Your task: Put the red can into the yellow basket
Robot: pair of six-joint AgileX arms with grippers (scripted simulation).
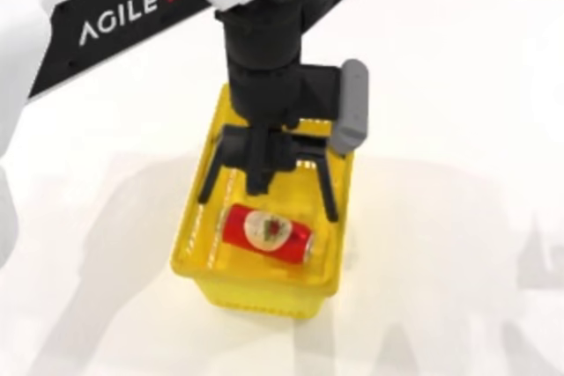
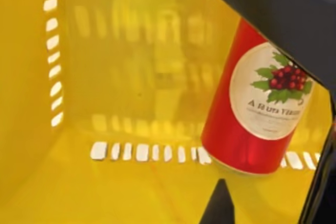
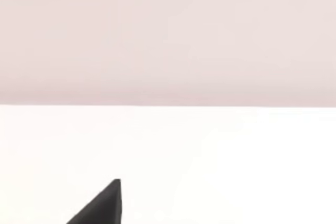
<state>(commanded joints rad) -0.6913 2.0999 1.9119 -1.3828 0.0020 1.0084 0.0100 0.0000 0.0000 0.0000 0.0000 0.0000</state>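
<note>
We see one red can (image 1: 267,233) lying inside one yellow basket (image 1: 196,217), its label showing red berries. Our left tool (image 1: 267,198) hangs over it, fingers spread and released; the arm reads "AGILE·X".

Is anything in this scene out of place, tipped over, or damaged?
Nothing looks damaged or spilled. The red can lies on its side on the floor of the yellow basket, label up, instead of upright. The left gripper hangs over it with jaws open, not touching it.

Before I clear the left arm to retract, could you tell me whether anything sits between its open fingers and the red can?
Nothing: the top view shows left gripper open above the small red cylindrical can, only bright yellow slotted plastic basket floor between.
</note>
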